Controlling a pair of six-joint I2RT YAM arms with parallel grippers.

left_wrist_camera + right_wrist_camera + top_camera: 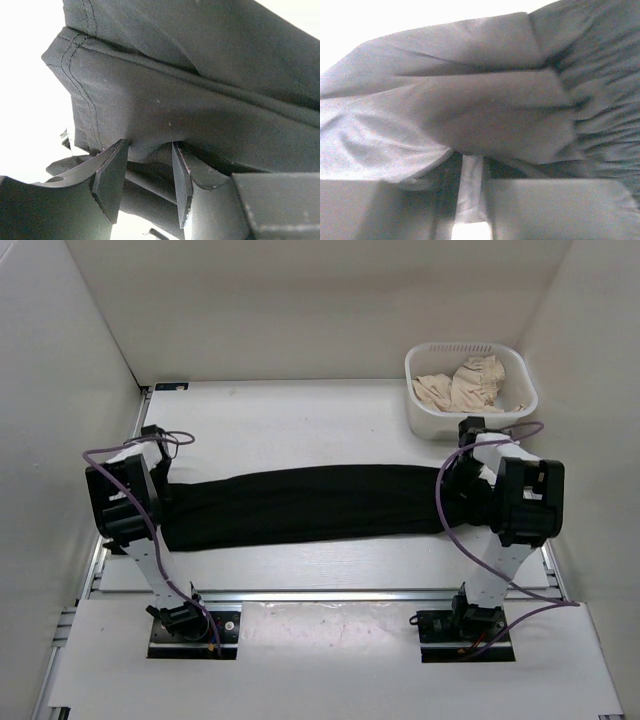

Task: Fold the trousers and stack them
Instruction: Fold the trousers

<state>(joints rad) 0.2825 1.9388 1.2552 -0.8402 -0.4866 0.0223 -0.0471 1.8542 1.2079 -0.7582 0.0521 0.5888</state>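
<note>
At nine o'clock on the counter [300, 420], the left pincer [149, 147] has its two fingers [111, 180] apart over a puckered fold beside the stitched hem [80, 95] of the trousers [300, 505], not pinching it. The black trousers lie in one long band across the middle of the counter, from nine o'clock to three o'clock. At three o'clock the right pincer [470, 172] is almost pressed together, nipping a thin fold of the trousers next to the gathered waistband [600, 100]. Toward one o'clock, apart from the trousers, a white basket [425, 418] holds a crumpled beige cloth [462, 388].
</note>
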